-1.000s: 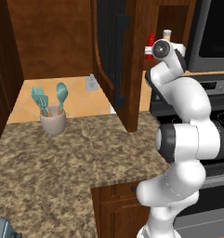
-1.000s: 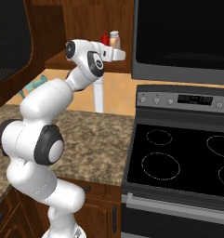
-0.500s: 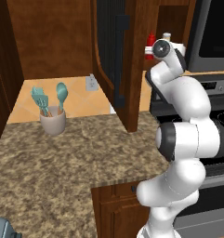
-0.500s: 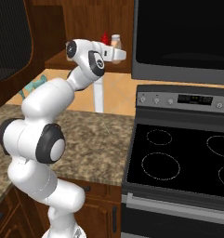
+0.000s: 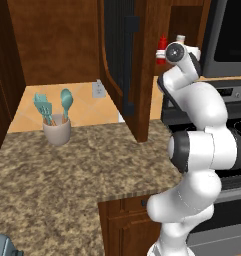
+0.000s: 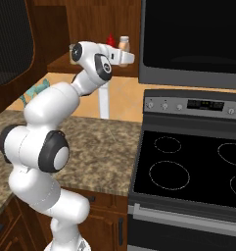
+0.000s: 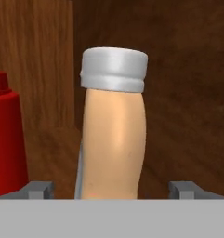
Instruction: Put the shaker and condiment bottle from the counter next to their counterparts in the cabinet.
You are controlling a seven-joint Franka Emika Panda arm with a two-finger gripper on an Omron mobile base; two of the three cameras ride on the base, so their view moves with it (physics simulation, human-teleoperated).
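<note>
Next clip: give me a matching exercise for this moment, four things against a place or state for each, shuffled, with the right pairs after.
Things:
1. shaker
2. red squeeze bottle
3. utensil cup
4. gripper

Places or states:
A. on the counter, holding teal utensils
B. open, a fingertip on either side of the shaker
C. upright in the cabinet, silver cap on a tan body
D. at the left edge of the hand view, beside the shaker

Pairs: 1-C, 2-D, 3-A, 4-B

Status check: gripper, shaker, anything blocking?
Gripper open, fingers wide of the shaker. Shaker upright in the cabinet, red bottle beside it. Nothing in the way.
</note>
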